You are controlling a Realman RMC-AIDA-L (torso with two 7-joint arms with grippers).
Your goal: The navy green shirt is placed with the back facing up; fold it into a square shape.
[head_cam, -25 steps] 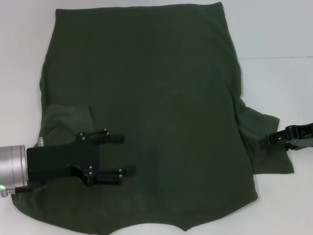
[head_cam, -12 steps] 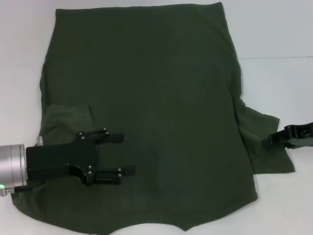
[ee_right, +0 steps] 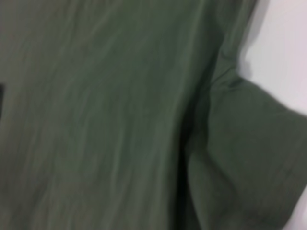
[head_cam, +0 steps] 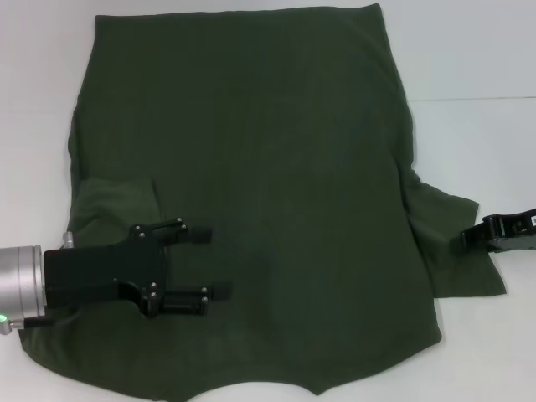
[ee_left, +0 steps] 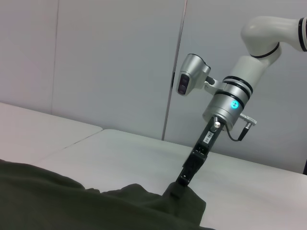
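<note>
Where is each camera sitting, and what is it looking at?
Head view: up on the robot's head, looking down at the shirt on the table; left gripper and right gripper show.
Left wrist view: low over the shirt, looking across at the right arm, whose gripper touches the sleeve.
Right wrist view: close above the shirt; no robot parts.
All three views share the shirt.

Bright, even overhead light, faint shadows; the right wrist view is blurred.
</note>
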